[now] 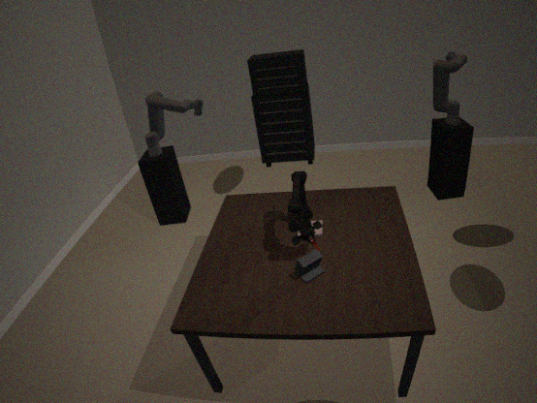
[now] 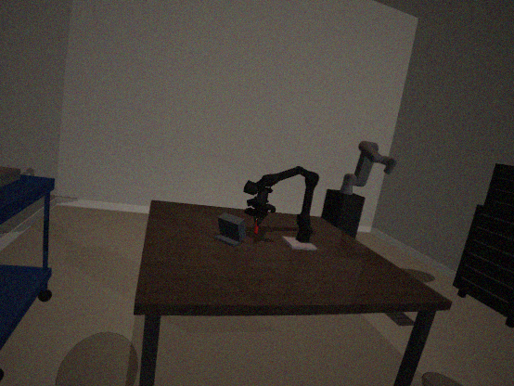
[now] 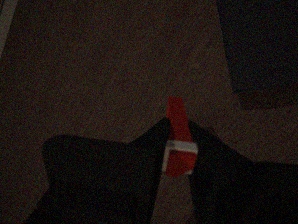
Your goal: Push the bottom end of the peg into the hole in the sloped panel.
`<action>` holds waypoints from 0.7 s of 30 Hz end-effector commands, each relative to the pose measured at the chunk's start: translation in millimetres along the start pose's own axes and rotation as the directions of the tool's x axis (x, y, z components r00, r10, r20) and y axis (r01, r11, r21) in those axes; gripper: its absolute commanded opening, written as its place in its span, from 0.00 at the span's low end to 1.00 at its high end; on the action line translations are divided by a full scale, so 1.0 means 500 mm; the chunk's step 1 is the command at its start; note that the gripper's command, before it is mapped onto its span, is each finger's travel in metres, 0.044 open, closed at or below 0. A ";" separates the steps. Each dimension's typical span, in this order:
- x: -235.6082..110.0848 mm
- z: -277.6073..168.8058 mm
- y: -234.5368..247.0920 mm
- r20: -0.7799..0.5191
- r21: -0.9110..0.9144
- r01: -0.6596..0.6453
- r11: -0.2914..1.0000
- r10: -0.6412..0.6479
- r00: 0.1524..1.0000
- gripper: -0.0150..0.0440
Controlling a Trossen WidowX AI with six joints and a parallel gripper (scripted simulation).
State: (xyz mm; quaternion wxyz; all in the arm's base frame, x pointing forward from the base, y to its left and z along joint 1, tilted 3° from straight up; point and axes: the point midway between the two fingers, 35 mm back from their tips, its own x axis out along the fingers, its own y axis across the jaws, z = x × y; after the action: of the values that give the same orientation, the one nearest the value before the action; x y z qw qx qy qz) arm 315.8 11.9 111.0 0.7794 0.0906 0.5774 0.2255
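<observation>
Peg (image 3: 178, 139), red w/ a pale band, hangs clamped in the gripper (image 2: 256, 222), lifted off the table (image 2: 278, 278) beside the sloped panel (image 2: 231, 229). Prob. light, stiff, flat-sided; a grip at the upper end keeps the bottom free.

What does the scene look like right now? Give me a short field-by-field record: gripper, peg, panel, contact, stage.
gripper: shut on the red peg, gripper above the table
peg: red peg, held clear of the table, hanging down from the fingers, with a pale band near the grip
panel: grey sloped panel beside the gripper; hole not visible in these views
contact: peg and panel appear apart
stage: peg picked up, insertion not yet done
visibility: dim light, fine detail hard to read
</observation>
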 end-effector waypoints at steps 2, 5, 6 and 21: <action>-0.003 0.000 -0.006 0.023 -0.016 -0.014 1.000 0.014 1.000 0.25; -0.005 0.001 -0.012 0.038 -0.025 -0.019 0.999 0.020 0.999 0.25; -0.006 0.001 -0.014 0.044 -0.029 -0.021 0.999 0.022 0.999 0.25; -0.021 0.000 -0.041 0.121 -0.080 -0.038 0.996 0.048 0.991 0.25</action>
State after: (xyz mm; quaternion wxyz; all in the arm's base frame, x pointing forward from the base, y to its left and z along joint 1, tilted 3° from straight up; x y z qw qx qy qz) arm 318.1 -9.3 111.3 0.8079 0.0868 0.5248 0.2537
